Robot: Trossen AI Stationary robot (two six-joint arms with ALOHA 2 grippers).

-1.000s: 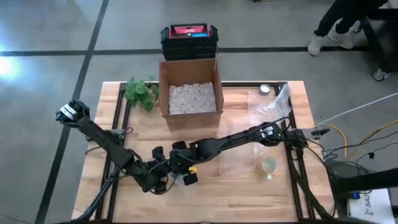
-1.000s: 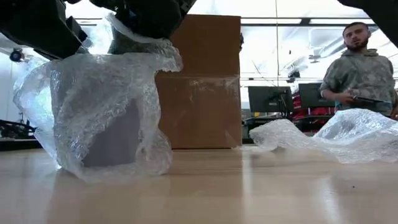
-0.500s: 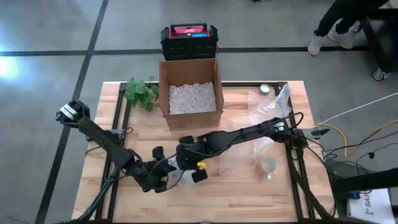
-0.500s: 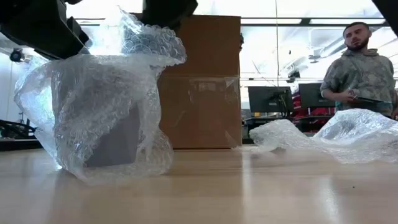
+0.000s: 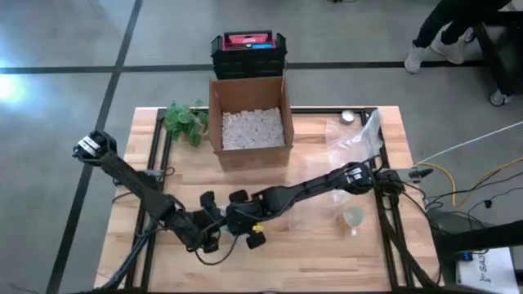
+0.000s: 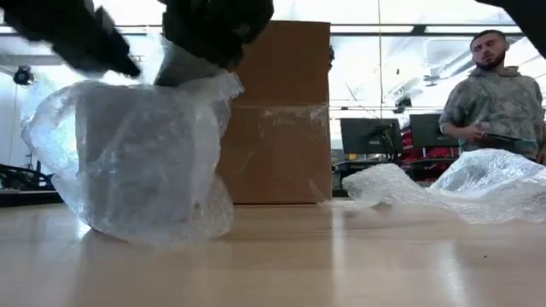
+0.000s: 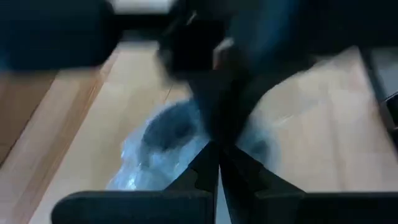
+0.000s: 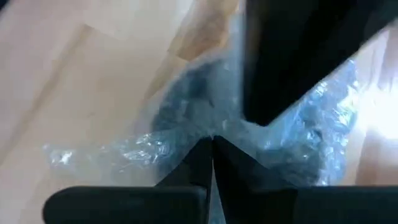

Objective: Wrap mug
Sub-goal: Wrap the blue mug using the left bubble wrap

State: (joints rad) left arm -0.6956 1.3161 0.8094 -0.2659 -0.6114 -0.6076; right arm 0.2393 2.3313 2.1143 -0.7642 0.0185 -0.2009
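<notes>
Since half a second ago the right gripper [image 5: 243,226] has swung back toward the left gripper [image 5: 209,234], and the raised flap of bubble wrap [image 6: 141,158] that stood above the bundle in the low view still rises up to the grippers. Both wrist views show each arm's own fingers closed tip to tip, with a thin fold of film apparently pinched between them, so each seems to be holding the wrap. The mug [image 6: 153,179] sits near the front of the wooden table [image 5: 327,261], a dark shape inside the film, well forward of the cardboard box [image 5: 248,122] of packing peanuts. A spare sheet of wrap [image 6: 452,192] lies off to the right side, and a person [image 6: 495,94] stands in the room behind. To finish this fold well, I judge the two grippers should pull the film taut across the mug's mouth without tipping it, keeping one pinch fixed while the other tucks.
</notes>
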